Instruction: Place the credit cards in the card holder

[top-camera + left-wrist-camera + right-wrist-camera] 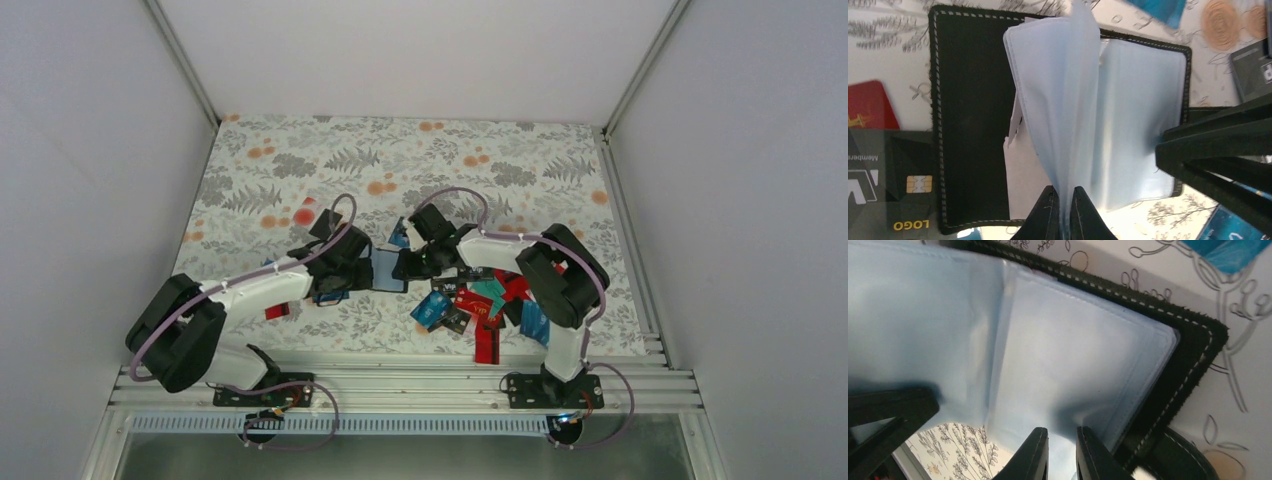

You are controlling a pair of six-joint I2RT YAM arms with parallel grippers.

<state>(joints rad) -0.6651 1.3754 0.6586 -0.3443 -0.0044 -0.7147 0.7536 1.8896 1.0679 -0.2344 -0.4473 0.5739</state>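
at the near edge of the tabletop point(330, 335), on its right half, the credit cards point(478, 300) are seen in a loose heap of red, teal, blue and black, close beside the right arm point(560, 280). one long red card of the heap reaches almost to the near edge.

a little farther in, about the middle of the tabletop, the card holder point(973, 125) is laid open, its black cover with white stitching spread flat. it lies between the two tools, the left gripper point(1064, 192) at its left side and the right gripper point(1062, 435) at its right side. the clear sleeves point(1058, 85) are raised from the spine like pages. the left gripper is pressed together on the edge of the raised sleeves, so that they are pinched upright. the fingers of the right gripper are slightly apart and opening, at a clear sleeve of the right half.

just beside the cover a black card point(883, 175) is found, with a gold chip and the word "logo" in yellow, seen upside down; white letters "membe" are also read, the rest being cut off. farther on, a red card point(868, 105) carries a small gold mark that cannot be read.
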